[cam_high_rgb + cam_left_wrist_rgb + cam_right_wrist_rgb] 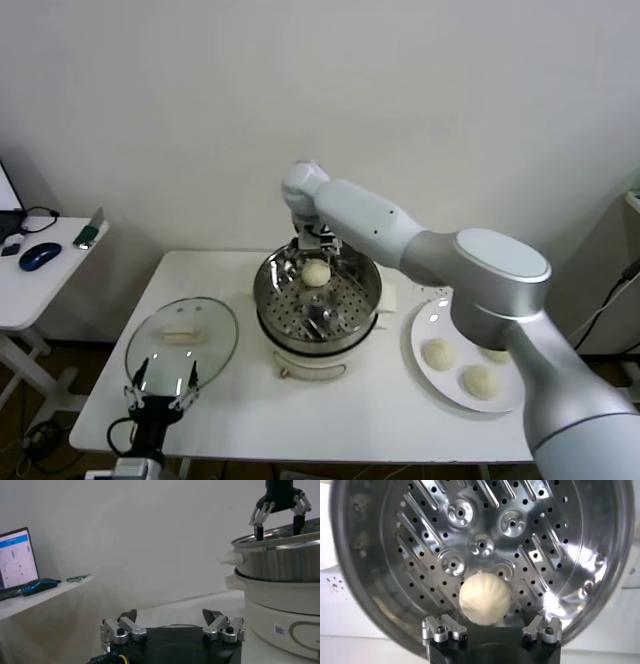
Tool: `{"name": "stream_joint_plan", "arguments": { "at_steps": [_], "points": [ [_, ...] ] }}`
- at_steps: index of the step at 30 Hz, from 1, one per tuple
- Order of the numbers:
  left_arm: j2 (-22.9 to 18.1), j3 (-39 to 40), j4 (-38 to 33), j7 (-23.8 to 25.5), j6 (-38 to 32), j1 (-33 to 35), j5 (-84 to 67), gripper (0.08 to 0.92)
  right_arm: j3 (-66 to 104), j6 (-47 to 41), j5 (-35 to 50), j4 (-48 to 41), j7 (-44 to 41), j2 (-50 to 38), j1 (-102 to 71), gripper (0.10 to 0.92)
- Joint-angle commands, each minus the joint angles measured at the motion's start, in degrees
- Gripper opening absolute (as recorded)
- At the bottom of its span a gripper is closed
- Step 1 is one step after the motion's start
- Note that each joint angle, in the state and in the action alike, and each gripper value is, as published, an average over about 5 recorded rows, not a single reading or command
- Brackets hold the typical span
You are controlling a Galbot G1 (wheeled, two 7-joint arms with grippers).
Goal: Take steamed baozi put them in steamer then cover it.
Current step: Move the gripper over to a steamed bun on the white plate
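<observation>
My right gripper (316,252) sits just above centre of the head frame, over the far rim of the round shiny stainless-steel steamer (368,300) on its white electric base. Fingers spread; the left wrist view, top right, shows the two fingertips (259,530) apart above the pot rim with nothing between them. One small round cream-white baozi (484,599) lies on the perforated tray right below the gripper, in the lower middle of the right wrist frame, apparently loose, fingers clear of it on either side. My read: first bun delivered, release done.

Three more cream-white buns (438,353) wait on the flat white round plate (424,320) at lower right of the head frame, just beside the steamer. Relative to my right gripper they lie toward the lower right of the head frame, on the right arm's own side, so that arm is clearly nearer. Buns are round, no long axis to align to. Next move likely needs a lift out of the pot, then across to the plate.

Round clear glass cover (182,338) with cream handle lies flat on the white table (360,420), lower left. Left gripper (160,385) is parked just below it in frame, fingers spread, empty, touching nothing. It's the nearer arm for the cover.
</observation>
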Motion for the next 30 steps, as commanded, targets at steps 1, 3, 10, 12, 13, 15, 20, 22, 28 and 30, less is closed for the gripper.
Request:
{"name": "stream_joint_plan", "arguments": {
  "at_steps": [1, 3, 10, 12, 13, 15, 20, 22, 28, 30],
  "points": [
    [0.2, 0.0, -0.2, 0.0, 0.1, 0.1, 0.1, 0.823, -3.3, -5.4, 12.3, 7.1, -1.2, -6.3, 6.4, 0.823],
    [0.2, 0.1, -0.4, 0.0, 0.1, 0.2, 0.1, 0.823, -8.2, -9.5, 20.2, 10.3, -0.1, -9.9, 10.7, 0.823],
    [0.3, 0.5, -0.7, 0.0, 0.1, 0.4, 0.2, 0.823, -21.9, -23.9, 41.3, 21.4, -0.2, -26.6, 20.4, 0.823],
    [0.3, 0.5, -0.7, 0.1, 0.0, 0.5, 0.2, 0.823, -23.6, -27.1, 43.4, 23.3, -0.2, -30.8, 21.0, 0.823],
    [0.3, 0.6, -0.7, 0.1, 0.0, 0.5, 0.2, 0.823, -24.4, -28.4, 44.1, 24.0, 0.2, -32.8, 21.1, 0.823],
    [0.2, 0.6, -0.8, 0.1, 0.1, 0.5, 0.2, 0.823, -26.4, -31.5, 45.1, 25.9, 2.0, -36.7, 20.9, 0.823],
    [0.2, 0.6, -1.1, 0.1, 0.2, 0.7, 0.3, 0.823, -29.6, -43.2, 46.0, 32.0, 7.6, -45.9, 17.9, 0.823],
    [0.1, 0.6, -1.1, 0.1, 0.3, 0.6, 0.5, 0.823, -29.5, -47.1, 46.4, 33.9, 8.1, -48.8, 15.4, 0.823],
    [-0.4, 0.8, -1.0, 0.1, 0.3, 0.8, 1.2, 0.823, -25.0, -54.3, 47.5, 35.8, 8.9, -53.8, 4.2, 0.823],
    [-0.5, 0.8, -1.1, 0.0, 0.3, 1.0, 1.3, 0.823, -23.1, -55.1, 47.2, 35.2, 8.4, -54.4, 0.8, 0.823]
  ]
}}
